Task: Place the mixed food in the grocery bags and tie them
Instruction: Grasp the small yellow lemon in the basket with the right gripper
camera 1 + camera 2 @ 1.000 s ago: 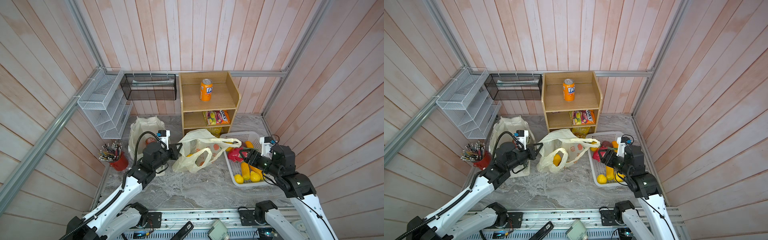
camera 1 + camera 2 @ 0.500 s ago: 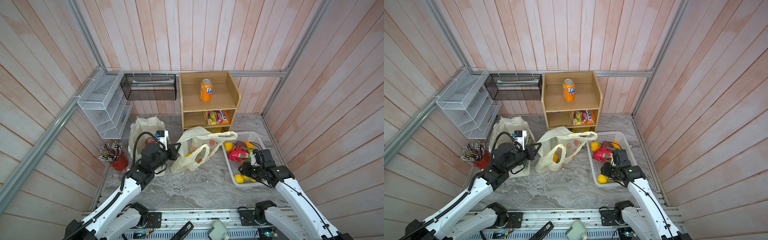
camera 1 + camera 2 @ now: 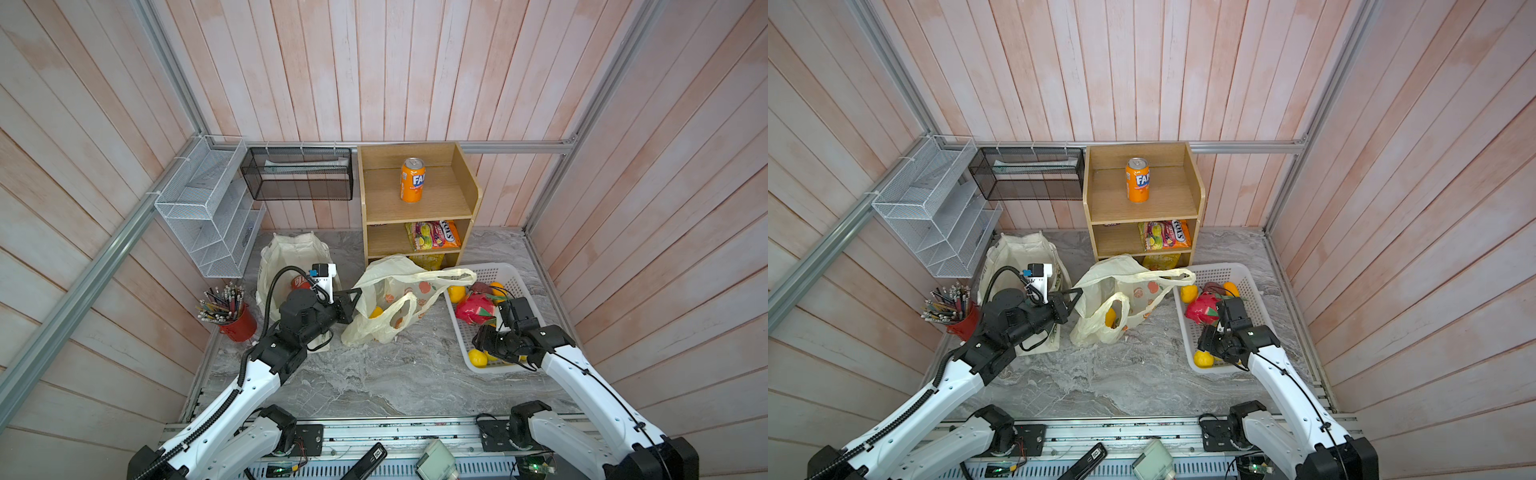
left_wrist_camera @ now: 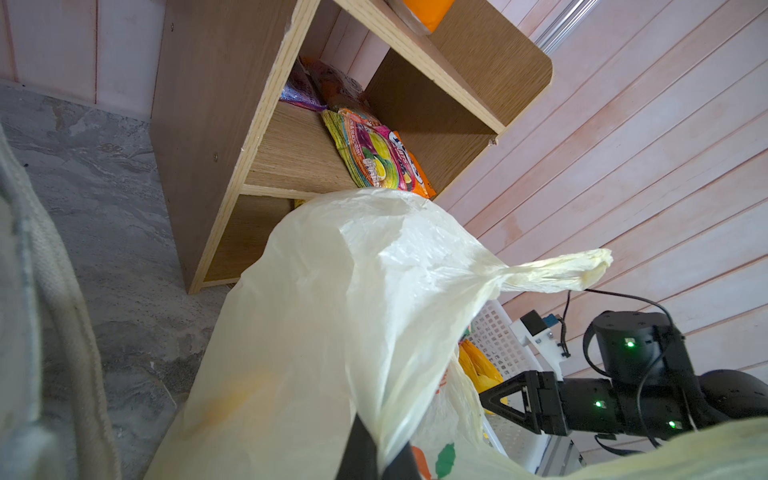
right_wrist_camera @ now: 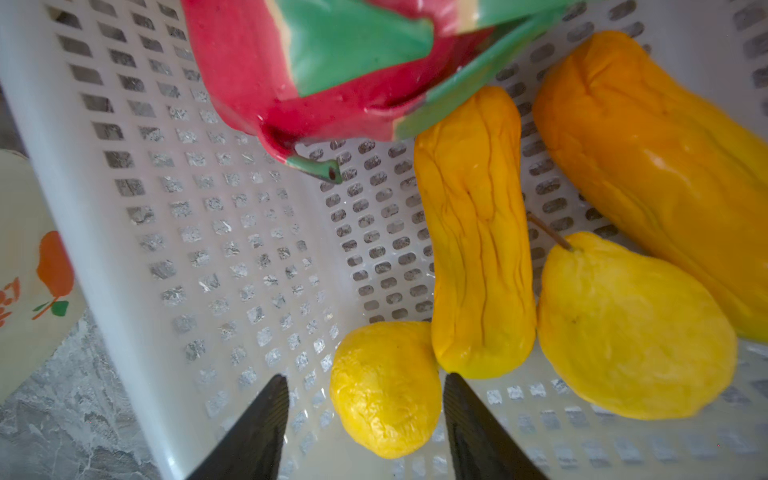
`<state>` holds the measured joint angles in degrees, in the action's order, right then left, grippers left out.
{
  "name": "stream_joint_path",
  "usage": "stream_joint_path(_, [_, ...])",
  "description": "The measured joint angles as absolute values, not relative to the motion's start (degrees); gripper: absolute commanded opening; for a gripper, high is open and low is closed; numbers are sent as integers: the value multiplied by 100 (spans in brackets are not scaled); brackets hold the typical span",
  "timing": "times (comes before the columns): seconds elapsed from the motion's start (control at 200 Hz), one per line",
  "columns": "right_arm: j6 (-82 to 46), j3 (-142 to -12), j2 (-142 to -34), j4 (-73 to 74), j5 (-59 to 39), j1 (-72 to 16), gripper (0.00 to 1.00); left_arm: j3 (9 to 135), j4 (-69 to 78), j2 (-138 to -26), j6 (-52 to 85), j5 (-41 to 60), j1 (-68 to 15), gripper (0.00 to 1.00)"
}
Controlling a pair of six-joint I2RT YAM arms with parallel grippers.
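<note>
Red cola can [image 3: 297, 283] half-hidden in tote [image 3: 284, 252]

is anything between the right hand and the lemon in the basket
Nothing visible. The right hand has its open jaws either side of the lemon on the basket floor; the long orange fruit lies beside it, not in front.

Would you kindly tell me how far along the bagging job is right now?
Done: the red cola can sits in the cream tote, and a yellow fruit lies in the plastic bag. In hand: the left gripper is shut on that bag's rim, and the right gripper is open around a lemon in the white basket. Left: the basket's other fruits, then tying both bags.
</note>
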<state>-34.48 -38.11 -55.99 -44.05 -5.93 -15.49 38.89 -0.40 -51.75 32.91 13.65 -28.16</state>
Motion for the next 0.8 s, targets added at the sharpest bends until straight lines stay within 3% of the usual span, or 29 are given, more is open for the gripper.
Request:
stream_joint_path(0.5, [-3553, -3686, -6501, -4121, -607, -1712, 60, 3806, -38, -5041, 3256, 1476, -2703, 0])
stream_joint_path(0.8, [-3492, -3677, -6757, -4005, -624, -1721, 43, 3756, 1, -5039, 3256, 1592, -2556, 0])
